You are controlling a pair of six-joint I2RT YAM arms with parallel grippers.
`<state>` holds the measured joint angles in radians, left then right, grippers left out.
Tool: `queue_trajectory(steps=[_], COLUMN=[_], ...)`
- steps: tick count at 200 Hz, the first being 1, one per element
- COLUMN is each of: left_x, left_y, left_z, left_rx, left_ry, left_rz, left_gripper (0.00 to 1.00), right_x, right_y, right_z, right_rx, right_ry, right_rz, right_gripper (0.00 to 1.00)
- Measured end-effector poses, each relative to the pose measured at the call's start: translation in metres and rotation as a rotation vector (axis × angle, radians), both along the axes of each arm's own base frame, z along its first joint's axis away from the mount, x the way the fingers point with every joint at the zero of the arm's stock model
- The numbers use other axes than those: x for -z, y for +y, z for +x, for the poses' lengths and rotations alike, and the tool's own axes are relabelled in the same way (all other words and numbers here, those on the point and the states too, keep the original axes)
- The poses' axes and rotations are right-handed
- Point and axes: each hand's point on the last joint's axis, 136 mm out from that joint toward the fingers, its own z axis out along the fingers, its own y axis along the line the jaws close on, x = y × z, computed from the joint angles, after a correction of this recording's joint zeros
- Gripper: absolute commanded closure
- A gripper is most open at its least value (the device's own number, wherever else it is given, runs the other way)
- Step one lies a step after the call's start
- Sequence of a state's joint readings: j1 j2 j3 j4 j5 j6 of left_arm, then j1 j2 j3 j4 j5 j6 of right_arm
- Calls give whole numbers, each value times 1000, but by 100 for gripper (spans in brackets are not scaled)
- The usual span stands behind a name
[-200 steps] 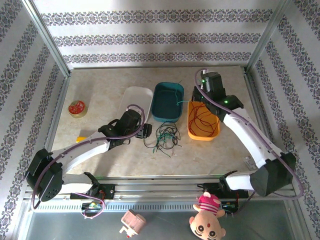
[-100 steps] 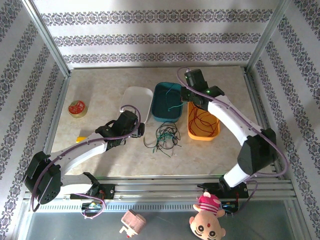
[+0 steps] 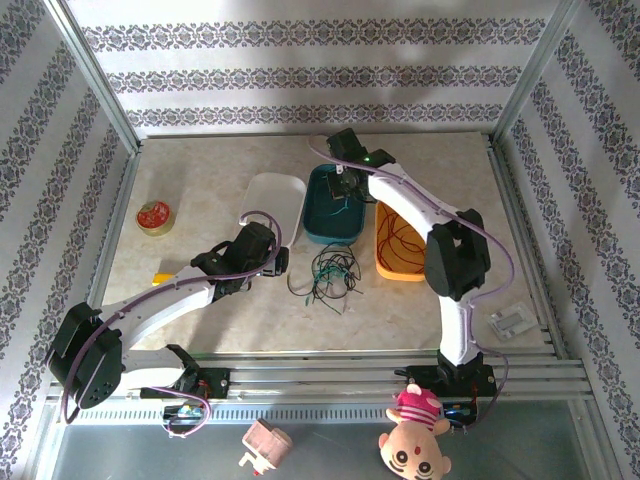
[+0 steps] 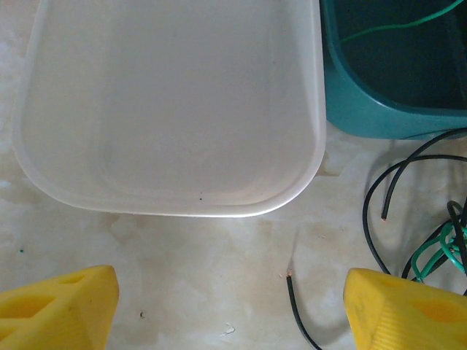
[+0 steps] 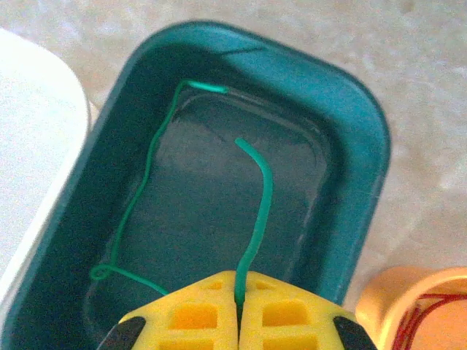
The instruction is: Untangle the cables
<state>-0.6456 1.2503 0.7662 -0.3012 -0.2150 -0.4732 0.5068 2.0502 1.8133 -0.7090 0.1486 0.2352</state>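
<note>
Left tool [image 4: 232, 315]: mine, spread, low over the desk [image 4: 182, 255], near the white tray [image 4: 168, 109].
Black and green cables [image 3: 330, 272]: tangled on the desk, just right.
Teal bin [image 5: 357, 146]: my right tool [image 5: 238, 295] above it, pinching a green cable [image 5: 260, 197].
Orange bin [image 3: 405, 277]: holds red cables [image 3: 405, 240].

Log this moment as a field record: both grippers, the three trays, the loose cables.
left gripper: open, over the table by the white tray
right gripper: shut on a green cable, above the teal tray
teal tray: green cable lying inside
orange tray: red cable inside
white tray: left of the teal tray
tangle: black and green strands on the table, near side of the teal tray
</note>
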Motion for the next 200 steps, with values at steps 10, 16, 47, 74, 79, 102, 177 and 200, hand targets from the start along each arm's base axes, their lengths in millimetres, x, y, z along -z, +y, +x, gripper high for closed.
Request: queue_trajectory(steps=[10, 16, 47, 74, 79, 102, 177, 200], left_x=[1, 1, 1, 4, 5, 6, 7, 5], left_y=[0, 0, -1, -2, -3, -5, -16, -23], left_z=[0, 0, -1, -1, -2, -3, -7, -6], left_rx=[0, 0, 4, 13, 16, 25, 100, 129], left_ry=[2, 2, 7, 22, 25, 34, 47, 36], left_rz=[1, 1, -3, -12, -14, -19, -41, -65], left_gripper=[19, 19, 19, 19, 19, 19, 15, 14], right_x=[11, 19, 51, 78, 81, 86, 1, -46], right_y=[2, 3, 9, 14, 15, 16, 10, 4], right_z=[1, 0, -1, -2, -2, -3, -7, -10], right_rx=[-9, -16, -43, -55, -57, -63, -56, -44], right_ry=[27, 45, 124, 183, 188, 203, 22, -88], right_rz=[-18, -27, -53, -54, -55, -50, 25, 59], right_gripper=[98, 98, 98, 97, 96, 78, 43, 42])
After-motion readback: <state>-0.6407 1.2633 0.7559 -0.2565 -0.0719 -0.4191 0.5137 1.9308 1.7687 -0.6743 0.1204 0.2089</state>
